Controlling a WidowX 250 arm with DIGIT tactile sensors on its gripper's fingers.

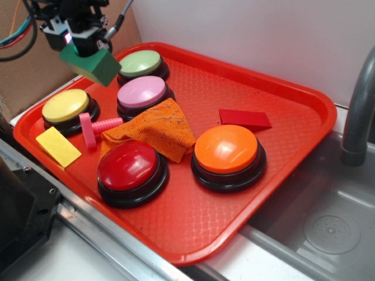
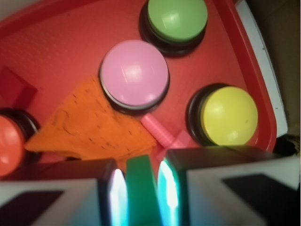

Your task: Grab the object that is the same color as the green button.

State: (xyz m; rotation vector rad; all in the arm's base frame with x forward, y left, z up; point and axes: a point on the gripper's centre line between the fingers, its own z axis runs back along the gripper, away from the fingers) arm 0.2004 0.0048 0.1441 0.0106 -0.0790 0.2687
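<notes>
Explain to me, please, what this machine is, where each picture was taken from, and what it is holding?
It is a small robot arm working over a red tray. One picture looks on from the side; the other comes from a camera on the arm's wrist, looking down past its gripper. On the tray sit five dome buttons, including the green button, plus an orange cloth, a pink screw and flat yellow and red blocks. The jaws are shut on a dark green block, lifted above the tray.

Arm's up at the back-left corner, wrist pointing down, gripper (image 1: 82, 51) well clear of the surface. Fingers (image 2: 106, 188) are clamped on the green block (image 1: 91, 64), pinched tight between both pads in the wrist view.
</notes>
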